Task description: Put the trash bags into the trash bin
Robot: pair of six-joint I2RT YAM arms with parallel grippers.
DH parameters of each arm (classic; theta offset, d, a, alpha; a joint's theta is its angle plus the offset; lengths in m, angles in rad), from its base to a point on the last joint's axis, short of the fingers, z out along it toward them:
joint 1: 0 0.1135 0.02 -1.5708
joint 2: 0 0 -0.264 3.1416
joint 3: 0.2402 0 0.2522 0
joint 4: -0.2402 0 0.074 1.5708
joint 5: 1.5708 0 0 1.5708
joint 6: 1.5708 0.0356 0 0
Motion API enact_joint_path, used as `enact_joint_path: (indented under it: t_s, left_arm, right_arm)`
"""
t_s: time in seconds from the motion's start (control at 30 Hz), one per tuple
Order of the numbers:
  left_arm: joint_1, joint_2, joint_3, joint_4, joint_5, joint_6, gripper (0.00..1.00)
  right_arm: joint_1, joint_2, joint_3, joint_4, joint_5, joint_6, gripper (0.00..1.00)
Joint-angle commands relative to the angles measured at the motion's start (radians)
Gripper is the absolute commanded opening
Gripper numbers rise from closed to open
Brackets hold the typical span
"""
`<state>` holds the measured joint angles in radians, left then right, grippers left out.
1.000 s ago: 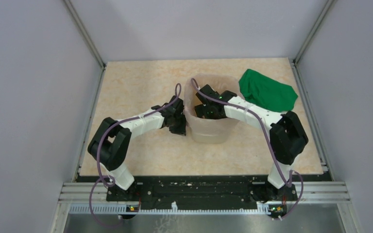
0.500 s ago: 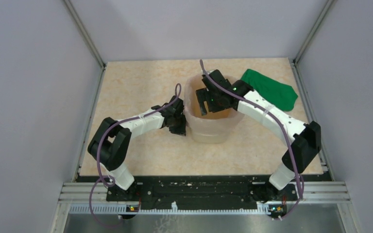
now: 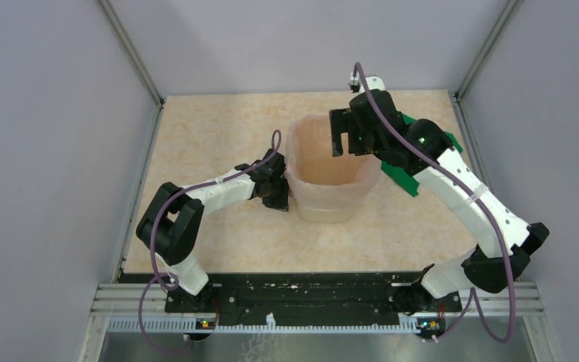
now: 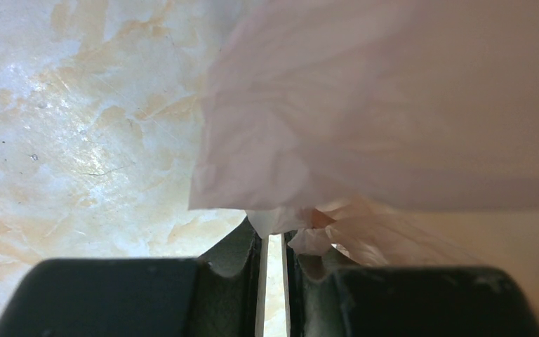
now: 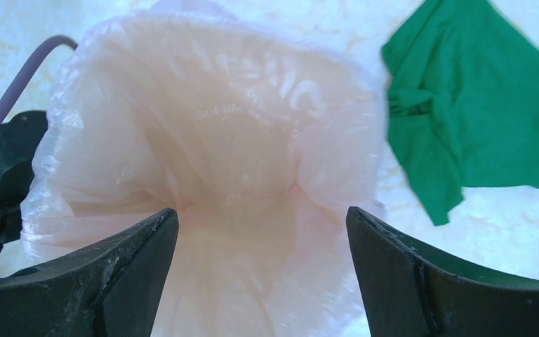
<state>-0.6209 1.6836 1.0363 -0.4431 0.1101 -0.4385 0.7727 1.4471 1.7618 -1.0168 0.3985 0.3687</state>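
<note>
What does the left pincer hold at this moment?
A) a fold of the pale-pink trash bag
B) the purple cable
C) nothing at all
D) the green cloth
A: the left wrist view shows the left pincer nearly shut, with crumpled film of the trash bag pinched between its tips.

Marbled beige tabletop (image 3: 219,136), plain grey walls (image 3: 53,151), aluminium corner posts (image 3: 130,51)

White links with black joints are making up left arm (image 3: 219,190) and right arm (image 3: 467,197); purple cable (image 3: 275,143) is running along each; green light (image 3: 421,139) is glowing near right wrist; black fingers (image 5: 105,281) are looking scuffed.
</note>
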Motion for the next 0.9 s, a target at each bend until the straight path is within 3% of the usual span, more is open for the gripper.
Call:
enact_joint_path:
  t_s: [0.0, 0.1, 0.33, 0.53, 0.67, 0.73, 0.87]
  left_arm:
    - [-0.006, -0.027, 0.016, 0.005, -0.010, 0.007, 0.18]
    - [-0.006, -0.030, 0.016, 0.004, -0.011, 0.009, 0.18]
    - [-0.006, -0.034, 0.014, -0.002, -0.017, 0.013, 0.18]
    - [-0.006, -0.035, 0.014, 0.000, -0.015, 0.011, 0.18]
    - [-0.006, -0.035, 0.014, -0.002, -0.017, 0.011, 0.18]
    - [-0.006, -0.032, 0.014, -0.001, -0.018, 0.011, 0.18]
    - [-0.005, -0.031, 0.013, 0.001, -0.015, 0.008, 0.18]
  right_arm:
    - [-0.002, -0.054, 0.041, -0.033, 0.158, -0.016, 0.92]
    - [-0.068, -0.047, 0.008, -0.028, 0.132, -0.030, 0.95]
    - [-0.230, -0.042, -0.118, 0.094, -0.111, -0.032, 0.99]
    - [-0.233, 0.014, -0.163, 0.121, -0.108, -0.010, 0.91]
    - [-0.234, 0.021, -0.210, 0.134, -0.067, 0.000, 0.80]
    - [-0.233, 0.022, -0.231, 0.138, -0.050, 0.005, 0.69]
    - [-0.233, 0.027, -0.254, 0.148, -0.038, 0.014, 0.32]
